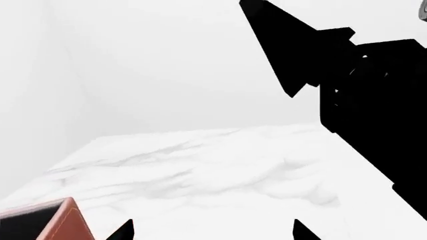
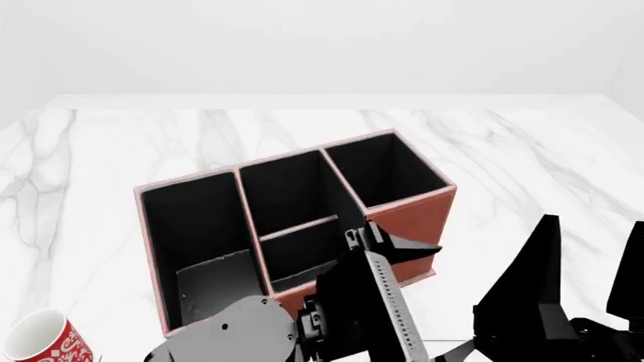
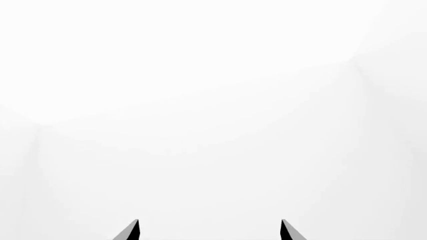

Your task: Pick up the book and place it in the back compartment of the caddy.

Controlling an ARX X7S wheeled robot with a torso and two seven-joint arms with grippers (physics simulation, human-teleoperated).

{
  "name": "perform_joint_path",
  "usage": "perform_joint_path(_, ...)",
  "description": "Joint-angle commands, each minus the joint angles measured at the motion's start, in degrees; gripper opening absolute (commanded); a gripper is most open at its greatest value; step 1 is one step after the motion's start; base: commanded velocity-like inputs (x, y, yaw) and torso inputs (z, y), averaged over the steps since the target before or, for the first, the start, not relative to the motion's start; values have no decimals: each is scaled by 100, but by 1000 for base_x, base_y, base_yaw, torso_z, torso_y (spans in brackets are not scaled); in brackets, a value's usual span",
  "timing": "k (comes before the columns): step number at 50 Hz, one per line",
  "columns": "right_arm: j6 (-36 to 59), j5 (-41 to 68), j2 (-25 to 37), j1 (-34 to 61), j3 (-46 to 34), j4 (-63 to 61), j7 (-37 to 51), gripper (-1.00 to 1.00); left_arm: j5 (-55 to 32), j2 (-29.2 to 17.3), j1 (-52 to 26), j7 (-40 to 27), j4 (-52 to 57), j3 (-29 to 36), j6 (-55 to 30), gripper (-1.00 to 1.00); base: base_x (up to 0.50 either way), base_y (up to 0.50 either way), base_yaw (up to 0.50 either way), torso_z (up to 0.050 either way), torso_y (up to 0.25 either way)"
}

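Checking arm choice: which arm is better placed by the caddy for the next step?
Left, probably: the left gripper hangs open by the caddy corner, while the right gripper, also open, faces only blank wall.

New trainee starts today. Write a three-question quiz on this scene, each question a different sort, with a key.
1. True or false: the mug stands inside the caddy.
2. How many cells does the caddy show in the head view? A two, B four, C six.
3. Fill in: in the right wrist view, the right arm's fingers are ____, with nothing between them.

Key: 1 false, it stands on the table outside it; 2 B; 3 open.
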Motion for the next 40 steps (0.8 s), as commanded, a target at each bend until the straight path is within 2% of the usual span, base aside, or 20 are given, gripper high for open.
perform_joint_path(1,9,-88,-77,5,108,-12,-87,100,-49,269,84,108,-373,-170,104,100,0,0,0,0,0)
perform_joint_path(15,-18,-85,-51,13,90,15,-60,100,-89,431,197,-75,-875,-57,-47,100,0,0,0,0,0)
perform_joint_path(40,-41,-114,-25,12,17,69,-24,100,-38,439,336,-150,-965,251,79,100,0,0,0,0,0)
